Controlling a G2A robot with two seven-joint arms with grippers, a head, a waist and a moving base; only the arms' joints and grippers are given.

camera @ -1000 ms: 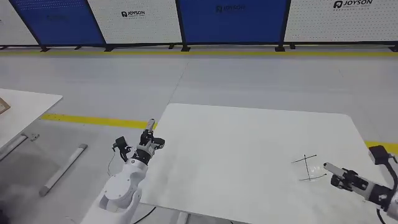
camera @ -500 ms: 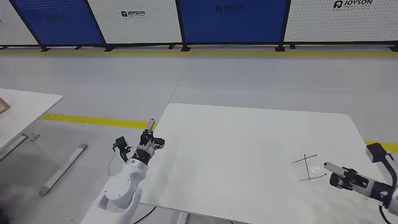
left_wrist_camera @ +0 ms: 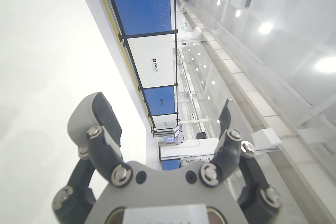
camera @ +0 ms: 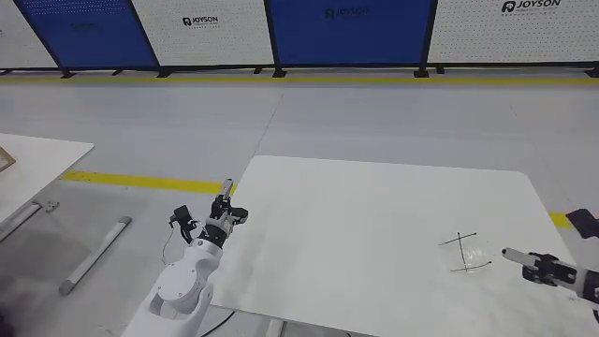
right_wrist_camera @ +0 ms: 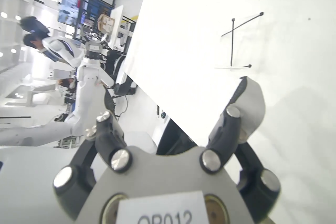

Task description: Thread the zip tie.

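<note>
Blue and white perforated panels (camera: 351,9) stand behind the grey floor. A yellow line (camera: 140,181) runs past the far left corner of the white table (camera: 374,243). A second table (camera: 37,164) stands well apart beyond the left edge.

The left gripper (camera: 226,187) is at the table's left edge, near the far left corner, with its fingers spread apart and holding nothing. The right gripper (camera: 507,254) is just inside the right edge, near the ties, with its fingers apart and holding nothing. Bare white surface lies between it and them.

The zip ties (right_wrist_camera: 232,30) lie flat near the right edge, closer to the front right corner. Two are thin and black and cross each other, each with a small head at one end. A third strip (right_wrist_camera: 231,67) lies across the foot of one, and its colour is unclear.
</note>
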